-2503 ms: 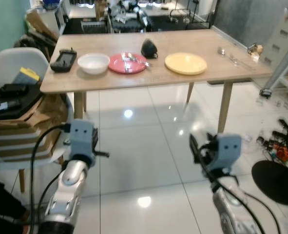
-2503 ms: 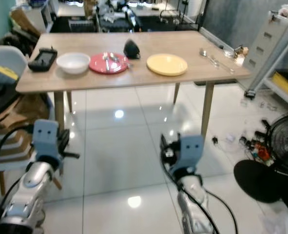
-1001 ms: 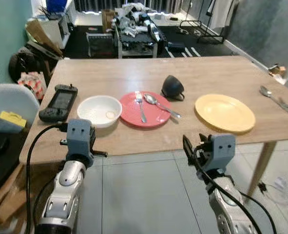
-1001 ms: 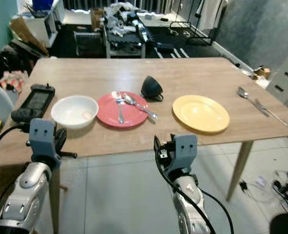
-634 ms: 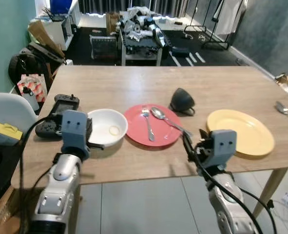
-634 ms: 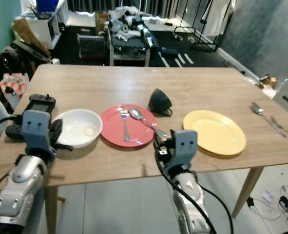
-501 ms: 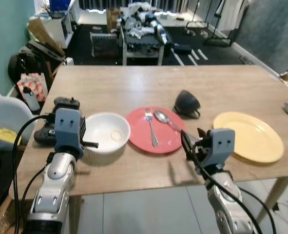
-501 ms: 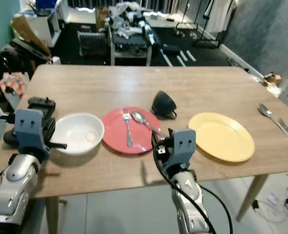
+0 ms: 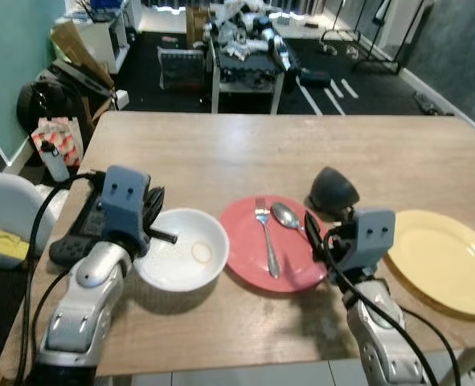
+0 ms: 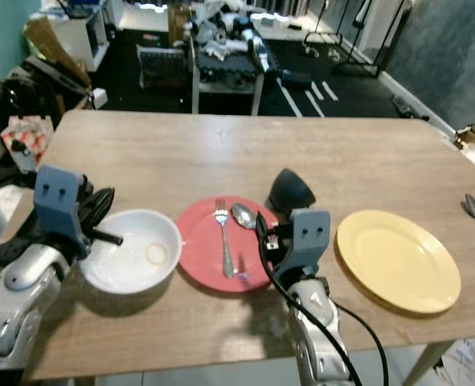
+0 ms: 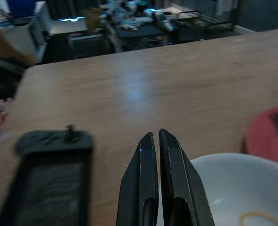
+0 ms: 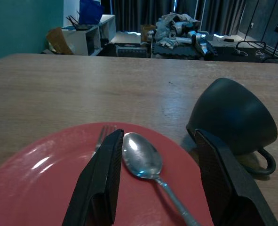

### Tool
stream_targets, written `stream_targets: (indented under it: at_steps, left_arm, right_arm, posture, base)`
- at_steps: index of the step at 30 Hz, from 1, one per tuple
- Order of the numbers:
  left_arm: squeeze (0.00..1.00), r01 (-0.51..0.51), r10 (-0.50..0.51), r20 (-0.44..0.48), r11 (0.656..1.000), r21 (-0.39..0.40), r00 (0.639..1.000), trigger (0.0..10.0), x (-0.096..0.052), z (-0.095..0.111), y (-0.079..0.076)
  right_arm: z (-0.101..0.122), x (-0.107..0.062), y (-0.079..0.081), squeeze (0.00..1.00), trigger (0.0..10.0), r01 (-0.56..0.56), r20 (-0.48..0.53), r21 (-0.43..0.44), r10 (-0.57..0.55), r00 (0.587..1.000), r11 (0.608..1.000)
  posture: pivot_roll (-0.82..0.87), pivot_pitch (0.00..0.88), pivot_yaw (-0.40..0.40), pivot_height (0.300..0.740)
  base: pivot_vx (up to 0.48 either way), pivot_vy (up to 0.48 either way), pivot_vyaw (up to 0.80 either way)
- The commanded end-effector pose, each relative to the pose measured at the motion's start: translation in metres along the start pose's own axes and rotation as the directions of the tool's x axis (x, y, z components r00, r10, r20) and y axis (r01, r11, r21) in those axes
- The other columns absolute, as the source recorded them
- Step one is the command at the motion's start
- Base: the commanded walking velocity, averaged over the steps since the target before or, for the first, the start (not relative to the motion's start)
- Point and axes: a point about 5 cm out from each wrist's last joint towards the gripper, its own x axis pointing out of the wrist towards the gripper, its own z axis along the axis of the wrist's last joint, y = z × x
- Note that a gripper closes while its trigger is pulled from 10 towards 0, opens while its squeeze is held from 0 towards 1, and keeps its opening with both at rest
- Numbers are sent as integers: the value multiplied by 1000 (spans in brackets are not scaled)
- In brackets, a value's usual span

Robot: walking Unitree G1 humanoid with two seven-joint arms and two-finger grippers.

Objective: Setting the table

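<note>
A pale wooden table (image 9: 221, 153) with fine grain runs across the head views; its right end is cut off, and the cluttered room beyond it is dark and hard to read. On it, from the robot's left to right, lie a black handheld console (image 9: 80, 233), partly hidden behind the left arm, a white bowl (image 9: 181, 259), a red plate (image 9: 253, 265), a black cup (image 9: 333, 190) and a yellow plate (image 10: 398, 259) whose right side is cropped in the left eye view.

The yellow plate is round, matte and bare. The red plate is glossy and its right rim is covered by the right wrist housing. The white bowl is smooth and holds a small pale ring (image 9: 202, 252); what it is cannot be made out. The cup lies tipped on its side just behind the red plate, its handle (image 12: 266, 162) towards the robot.

On the red plate, a metal fork (image 9: 265, 237) lies with its long axis running away from the robot, tines at the far end. A shiny metal spoon (image 12: 146, 162) lies beside it to the right, bowl end far, handle slanting back towards the right gripper.

The left gripper (image 11: 156, 141) hovers over the bowl's near-left rim, its two black fingers pressed together with nothing between them. The right gripper (image 12: 157, 136) hovers over the red plate's right rim, fingers spread wide apart on either side of the spoon, not touching it.

A spoon end (image 10: 474, 205) shows at the table's far right.
</note>
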Motion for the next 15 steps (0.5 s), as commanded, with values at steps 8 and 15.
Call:
stream_targets:
  at_steps: [8, 15]
  left_arm:
    - [0, 35, -32, -54, 998, 50, 998, 10000, -6, -2, 7]
    - [0, 249, -243, -55, 949, 191, 969, 10000, -4, 4, -17]
  right_arm:
    - [1, -2, 0, 0, 10000, 7, -1, 7, -7, 1000, 1000]
    - [-12, -5, -10, 0, 10000, 66, -95, -18, -67, 993, 998]
  posture:
    - [89, 133, 29, 740]
    - [75, 135, 24, 740]
  base:
    - [0, 0, 0]
    - [0, 0, 0]
